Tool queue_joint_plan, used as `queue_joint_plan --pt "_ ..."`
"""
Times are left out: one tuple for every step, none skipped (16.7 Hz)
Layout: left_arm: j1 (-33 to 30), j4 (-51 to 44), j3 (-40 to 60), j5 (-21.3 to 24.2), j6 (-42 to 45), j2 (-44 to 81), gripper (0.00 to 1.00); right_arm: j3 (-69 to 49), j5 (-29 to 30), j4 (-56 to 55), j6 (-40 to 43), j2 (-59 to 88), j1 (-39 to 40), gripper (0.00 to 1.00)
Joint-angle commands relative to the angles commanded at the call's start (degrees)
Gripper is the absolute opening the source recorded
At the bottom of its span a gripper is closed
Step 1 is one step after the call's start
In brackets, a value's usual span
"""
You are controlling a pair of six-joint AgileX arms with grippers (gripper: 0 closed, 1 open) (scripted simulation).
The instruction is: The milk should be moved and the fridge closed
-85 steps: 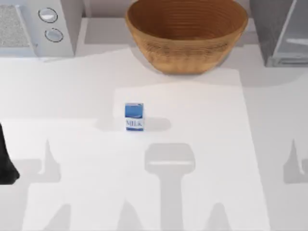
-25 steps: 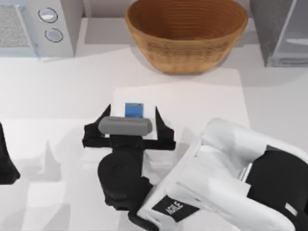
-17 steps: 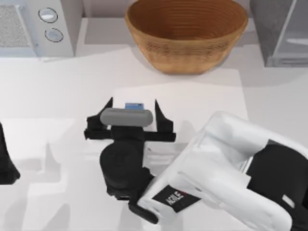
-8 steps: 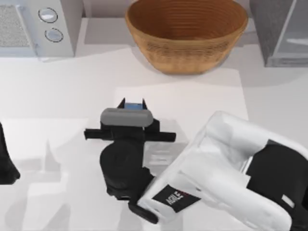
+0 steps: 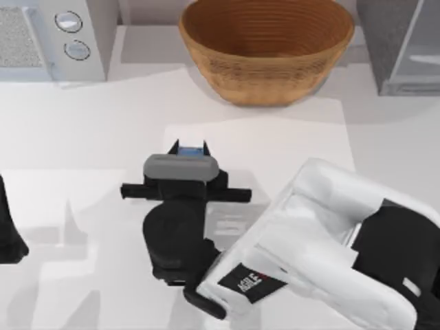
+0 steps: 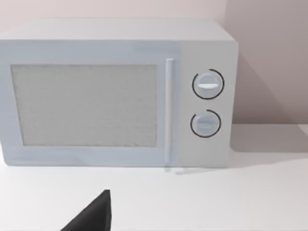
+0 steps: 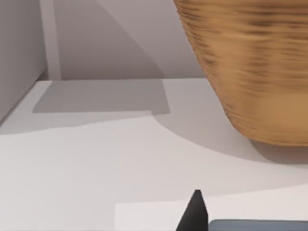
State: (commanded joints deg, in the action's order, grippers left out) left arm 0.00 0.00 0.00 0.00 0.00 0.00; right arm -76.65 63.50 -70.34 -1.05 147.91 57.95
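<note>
The milk (image 5: 190, 153) stands left of the table's middle, only a blue sliver of it showing between black fingers. My right gripper (image 5: 190, 146) is shut on it, its arm reaching in from the lower right. In the right wrist view one fingertip (image 7: 194, 214) and the carton's top edge (image 7: 255, 225) show low down. The fridge (image 5: 377, 34) is the grey cabinet at the back right, its pale door panel (image 5: 421, 48) standing beside it. My left gripper (image 5: 8, 237) is parked at the left edge.
A large woven basket (image 5: 267, 48) stands at the back centre, just beyond the milk. A white microwave (image 5: 51, 34) with two round knobs fills the back left and faces the left wrist camera (image 6: 115, 91).
My right arm has come in from the lower right, straddled the milk with wide fingers, then closed them on the carton. Nothing has moved in the last half second.
</note>
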Motion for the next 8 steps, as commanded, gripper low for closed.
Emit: queue_joint_plan --pt "0.00 0.00 0.00 0.00 0.00 0.00 1.00 0.00 0.00 0.00 0.00 0.00 0.00 0.00" --pt "0.00 0.00 0.00 0.00 0.00 0.00 1.00 0.00 0.00 0.00 0.00 0.00 0.00 0.00" --pt "0.00 0.00 0.00 0.00 0.00 0.00 1.00 0.09 0.00 0.07 -0.03 -0.14 0.17 0.00" --pt "0.00 0.00 0.00 0.00 0.00 0.00 1.00 0.12 -0.03 0.18 -0.05 -0.35 0.18 0.00" --pt "0.00 0.00 0.00 0.00 0.00 0.00 1.00 0.27 -0.06 0.61 -0.08 -1.01 0.19 0.00" --pt "0.00 0.00 0.00 0.00 0.00 0.00 1.00 0.54 -0.06 1.30 -0.10 -1.93 0.15 0.00" --pt "0.00 0.00 0.00 0.00 0.00 0.00 1.00 0.86 -0.03 2.11 -0.11 -2.98 0.11 0.00" --pt "0.00 0.00 0.00 0.00 0.00 0.00 1.00 1.16 -0.02 2.92 -0.13 -4.01 0.11 0.00"
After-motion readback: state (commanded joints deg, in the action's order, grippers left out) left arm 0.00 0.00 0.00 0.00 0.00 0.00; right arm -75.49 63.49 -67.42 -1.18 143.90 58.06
